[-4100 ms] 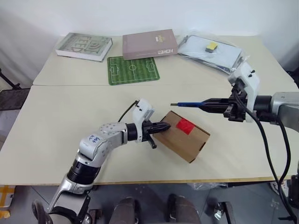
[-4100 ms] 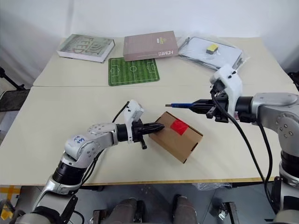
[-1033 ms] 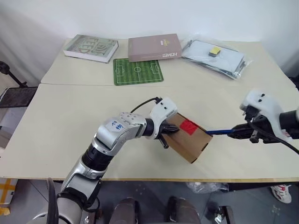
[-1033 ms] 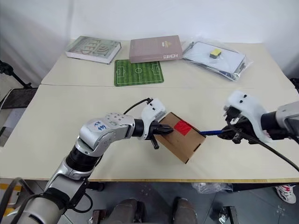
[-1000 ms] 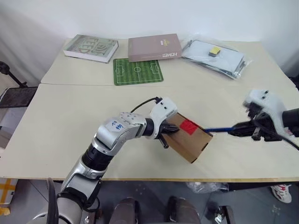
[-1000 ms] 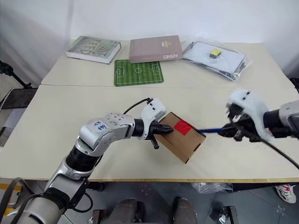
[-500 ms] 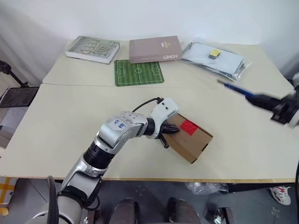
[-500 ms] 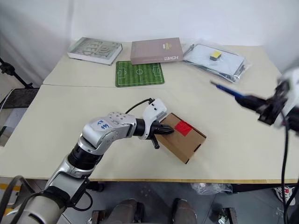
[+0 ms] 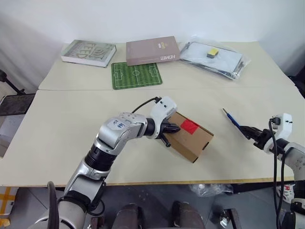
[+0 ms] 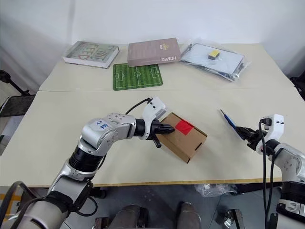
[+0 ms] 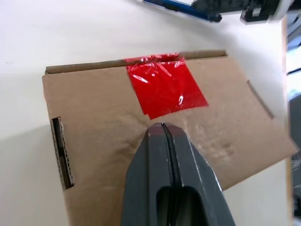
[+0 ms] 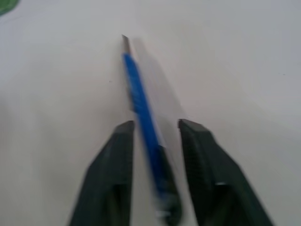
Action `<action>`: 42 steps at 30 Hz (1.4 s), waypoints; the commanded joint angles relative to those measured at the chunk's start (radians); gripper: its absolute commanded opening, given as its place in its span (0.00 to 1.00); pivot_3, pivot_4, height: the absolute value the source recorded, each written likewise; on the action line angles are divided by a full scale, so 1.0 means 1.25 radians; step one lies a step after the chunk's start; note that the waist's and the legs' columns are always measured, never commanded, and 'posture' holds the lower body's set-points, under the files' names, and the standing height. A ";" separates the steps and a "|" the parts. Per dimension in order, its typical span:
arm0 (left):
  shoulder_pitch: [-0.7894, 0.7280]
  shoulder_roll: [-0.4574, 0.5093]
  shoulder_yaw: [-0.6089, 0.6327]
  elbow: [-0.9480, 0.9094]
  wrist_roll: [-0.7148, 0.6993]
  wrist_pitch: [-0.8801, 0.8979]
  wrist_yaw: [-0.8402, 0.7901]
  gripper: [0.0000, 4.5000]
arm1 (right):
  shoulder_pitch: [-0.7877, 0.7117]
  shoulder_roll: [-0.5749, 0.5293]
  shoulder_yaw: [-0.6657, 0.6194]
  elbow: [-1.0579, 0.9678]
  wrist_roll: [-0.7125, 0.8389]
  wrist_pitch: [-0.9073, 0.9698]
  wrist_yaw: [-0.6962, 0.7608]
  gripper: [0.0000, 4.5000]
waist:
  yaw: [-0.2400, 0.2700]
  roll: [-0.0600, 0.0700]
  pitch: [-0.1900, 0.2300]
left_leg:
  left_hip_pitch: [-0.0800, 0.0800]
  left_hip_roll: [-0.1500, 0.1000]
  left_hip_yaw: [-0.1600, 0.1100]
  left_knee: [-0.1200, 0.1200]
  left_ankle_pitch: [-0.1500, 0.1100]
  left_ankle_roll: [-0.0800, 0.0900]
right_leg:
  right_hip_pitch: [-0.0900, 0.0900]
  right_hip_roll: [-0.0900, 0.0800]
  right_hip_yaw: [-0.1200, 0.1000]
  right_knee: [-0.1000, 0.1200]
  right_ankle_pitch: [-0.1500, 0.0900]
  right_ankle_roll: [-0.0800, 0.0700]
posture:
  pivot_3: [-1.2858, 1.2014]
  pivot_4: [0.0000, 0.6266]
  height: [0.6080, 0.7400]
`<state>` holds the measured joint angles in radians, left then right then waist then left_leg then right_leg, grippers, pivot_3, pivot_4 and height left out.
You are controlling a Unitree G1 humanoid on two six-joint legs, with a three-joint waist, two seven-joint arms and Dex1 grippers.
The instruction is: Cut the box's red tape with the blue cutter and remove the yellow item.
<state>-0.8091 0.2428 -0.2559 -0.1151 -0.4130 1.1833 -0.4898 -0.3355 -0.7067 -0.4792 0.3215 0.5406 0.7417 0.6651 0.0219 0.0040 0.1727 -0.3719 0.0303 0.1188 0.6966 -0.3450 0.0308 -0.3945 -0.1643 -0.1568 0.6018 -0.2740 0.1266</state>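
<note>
Pressing shut-fingered on the box just beside the red tape, the left gripper pins it mid-table; the right gripper, fingers parted, has the blue cutter lying loose between them, far right. The exposed blade could roll away.

box: brown cardboard, flaps shut, mid-table | red tape: on top seam | blue cutter: flat, well right of box
</note>
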 commanded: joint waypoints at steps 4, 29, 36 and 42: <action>-0.030 0.029 0.054 -0.080 -0.032 0.067 -0.006 0.00 | 0.033 -0.089 -0.025 -0.126 0.015 0.018 0.024 0.94 | 0.001 0.001 0.001 | -0.001 0.000 0.000 0.000 0.000 0.000 | -0.001 0.000 0.000 -0.001 0.000 0.000 | 0.52 0.24 1.00; 0.286 -0.025 0.149 -0.251 -0.105 0.165 0.123 0.00 | -0.333 -0.065 0.573 -0.121 -0.215 0.016 0.286 0.00 | 0.002 -0.002 0.005 | -0.004 -0.001 -0.001 -0.004 0.000 -0.001 | -0.002 0.001 -0.002 -0.006 0.000 0.000 | 0.52 0.24 1.00; 0.255 -0.087 0.174 -0.199 -0.065 0.085 0.184 0.00 | -0.302 -0.053 0.573 -0.259 -0.197 0.101 0.290 0.00 | 0.002 -0.001 0.005 | -0.004 -0.001 -0.001 -0.004 0.000 -0.001 | -0.002 0.001 -0.002 -0.006 0.000 0.000 | 0.52 0.24 1.00; 0.219 -0.076 0.178 -0.153 -0.050 0.054 0.181 0.00 | -0.295 -0.017 0.564 -0.323 -0.187 0.156 0.244 0.00 | 0.001 -0.001 0.005 | -0.004 -0.001 -0.001 -0.004 0.000 -0.001 | -0.002 0.001 -0.002 -0.006 0.000 0.000 | 0.52 0.24 1.00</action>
<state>-0.5129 0.1568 -0.0302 -0.3012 -0.4709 1.2813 -0.2529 -0.6992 -0.7470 0.2545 -0.0202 0.2784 0.9254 0.9780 0.0230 0.0022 0.1791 -0.3772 0.0290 0.1176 0.6910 -0.3446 0.0292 -0.3975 -0.1627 -0.1598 0.5939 -0.2736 0.1271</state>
